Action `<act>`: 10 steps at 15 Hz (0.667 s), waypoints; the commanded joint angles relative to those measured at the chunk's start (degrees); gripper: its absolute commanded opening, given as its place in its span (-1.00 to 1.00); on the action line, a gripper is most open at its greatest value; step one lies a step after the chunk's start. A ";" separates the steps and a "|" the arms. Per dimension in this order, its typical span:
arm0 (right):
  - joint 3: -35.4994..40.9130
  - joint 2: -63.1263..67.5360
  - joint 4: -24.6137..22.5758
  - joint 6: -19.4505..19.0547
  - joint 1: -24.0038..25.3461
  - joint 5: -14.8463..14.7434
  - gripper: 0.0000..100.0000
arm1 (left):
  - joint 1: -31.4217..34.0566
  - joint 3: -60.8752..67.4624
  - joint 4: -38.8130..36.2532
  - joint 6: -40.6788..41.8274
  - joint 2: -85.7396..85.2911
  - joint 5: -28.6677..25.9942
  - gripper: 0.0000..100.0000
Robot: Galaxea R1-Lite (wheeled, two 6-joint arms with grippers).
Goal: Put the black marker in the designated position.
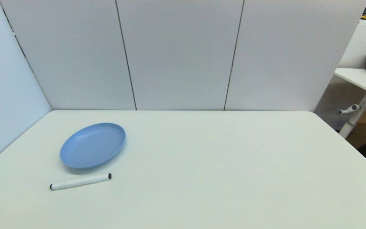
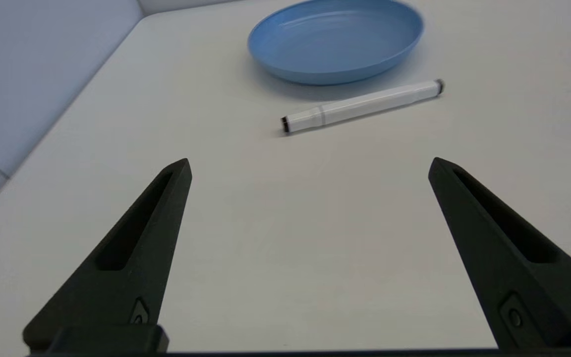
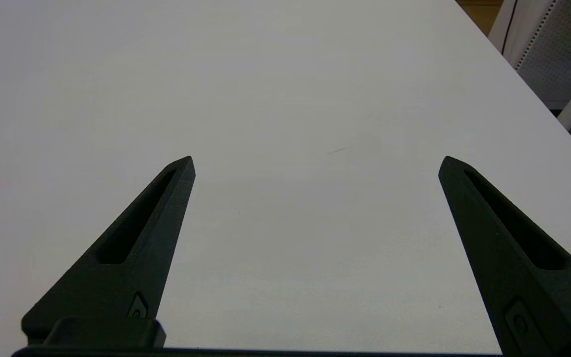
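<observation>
The black marker (image 1: 80, 181), a slim white pen with black ends, lies flat on the white table just in front of the blue plate (image 1: 92, 145). In the left wrist view the marker (image 2: 362, 106) lies beyond my left gripper (image 2: 310, 166), which is open over bare tabletop with nothing between its fingers. My right gripper (image 3: 317, 163) is open too, above bare table on the right side. Neither arm shows in the head view. The designated position has no marking of its own on the tabletop.
White partition panels (image 1: 183, 54) close off the back and left of the table. The table's right edge (image 1: 348, 140) drops off toward another desk and boxes. The plate (image 2: 336, 39) holds nothing.
</observation>
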 commanded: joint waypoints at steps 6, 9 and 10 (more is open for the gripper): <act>-0.01 0.07 0.05 -0.04 0.00 0.02 1.00 | -0.64 1.37 0.63 -6.20 -5.27 -0.55 1.00; -0.01 0.07 0.05 0.04 0.00 0.02 1.00 | -0.64 1.37 0.63 -6.20 -5.27 -0.55 1.00; -0.01 0.07 0.05 -0.04 0.00 0.02 1.00 | -0.64 1.37 0.63 -6.20 -5.27 -0.55 1.00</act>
